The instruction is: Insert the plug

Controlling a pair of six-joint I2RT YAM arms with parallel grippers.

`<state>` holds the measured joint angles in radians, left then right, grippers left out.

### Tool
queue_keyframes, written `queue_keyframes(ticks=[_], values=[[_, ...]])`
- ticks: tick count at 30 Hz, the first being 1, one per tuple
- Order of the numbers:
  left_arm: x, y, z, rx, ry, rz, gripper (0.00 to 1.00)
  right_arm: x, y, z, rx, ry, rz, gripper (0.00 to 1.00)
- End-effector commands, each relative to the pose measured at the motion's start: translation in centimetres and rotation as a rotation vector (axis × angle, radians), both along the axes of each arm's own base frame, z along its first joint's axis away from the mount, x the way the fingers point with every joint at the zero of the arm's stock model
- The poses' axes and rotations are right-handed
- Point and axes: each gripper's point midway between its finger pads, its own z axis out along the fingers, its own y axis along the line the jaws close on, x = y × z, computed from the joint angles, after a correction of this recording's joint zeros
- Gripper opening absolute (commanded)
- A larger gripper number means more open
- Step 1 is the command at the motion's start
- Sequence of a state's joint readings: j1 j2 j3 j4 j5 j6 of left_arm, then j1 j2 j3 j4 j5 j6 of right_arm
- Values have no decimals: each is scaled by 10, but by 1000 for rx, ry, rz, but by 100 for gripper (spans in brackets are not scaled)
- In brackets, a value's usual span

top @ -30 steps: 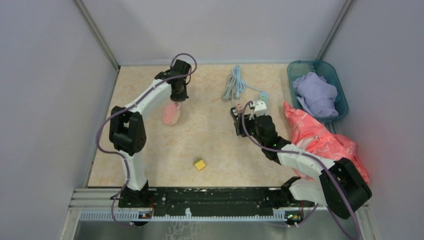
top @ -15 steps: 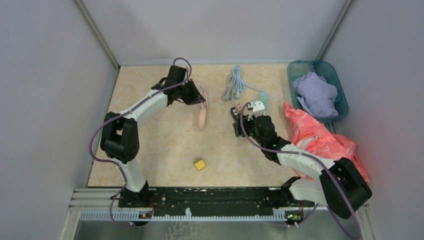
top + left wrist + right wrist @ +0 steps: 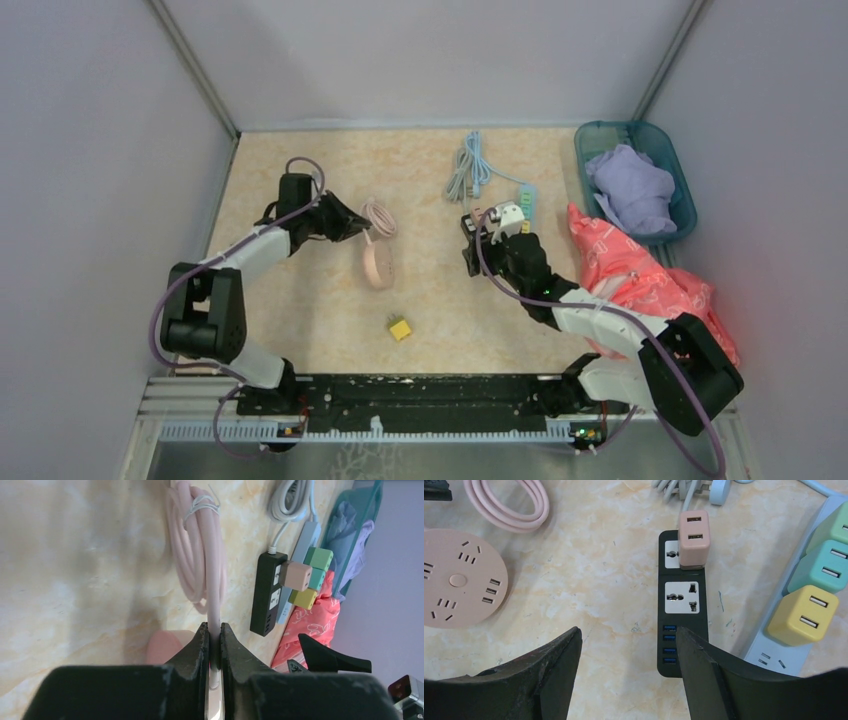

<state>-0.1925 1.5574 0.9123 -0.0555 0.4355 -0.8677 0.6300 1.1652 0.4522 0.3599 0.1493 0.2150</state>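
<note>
A small yellow plug (image 3: 400, 328) lies loose on the table near the front, away from both grippers. My left gripper (image 3: 352, 226) (image 3: 214, 630) is shut on the pink cable (image 3: 200, 555) of a round pink power strip (image 3: 378, 266) (image 3: 459, 582). My right gripper (image 3: 478, 258) (image 3: 628, 635) is open and hangs over the near end of a black power strip (image 3: 468, 228) (image 3: 684, 620). Its right finger covers part of the strip's blue USB ports. A pink adapter (image 3: 694, 537) sits in the black strip's far socket.
A light blue power strip (image 3: 527, 197) (image 3: 774, 652) with green, teal and yellow adapters lies right of the black one. A coiled grey cable (image 3: 468, 165) is at the back. A teal basket (image 3: 640, 130) with purple cloth and a red-pink cloth (image 3: 640, 275) are on the right.
My left arm has drawn back toward the near left, pulling the pink cable and the round pink strip toward the table's middle. The right arm has stayed where it was.
</note>
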Motion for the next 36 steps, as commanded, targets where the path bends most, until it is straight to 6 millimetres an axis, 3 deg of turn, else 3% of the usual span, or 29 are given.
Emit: queue_keyframes(ticks=[1,7,12,21,26,31,36], values=[[-10,17,-6,-1,-14,6,11,7,14,24,31,-74,31,69],[-28,56,-34,89,36,119,28,7,17,23,26,-75,45,69],[-43,65,-53,143,93,134,42,7,19,21,13,-67,47,69],[-65,87,-64,278,141,164,71,6,26,19,-11,-60,69,69],[-82,87,-66,332,150,138,76,4,34,18,-26,-56,95,69],[-99,66,-74,368,153,60,74,1,41,15,-42,-51,119,69],[-99,48,-82,411,142,-2,69,-2,47,15,-58,-53,140,69]])
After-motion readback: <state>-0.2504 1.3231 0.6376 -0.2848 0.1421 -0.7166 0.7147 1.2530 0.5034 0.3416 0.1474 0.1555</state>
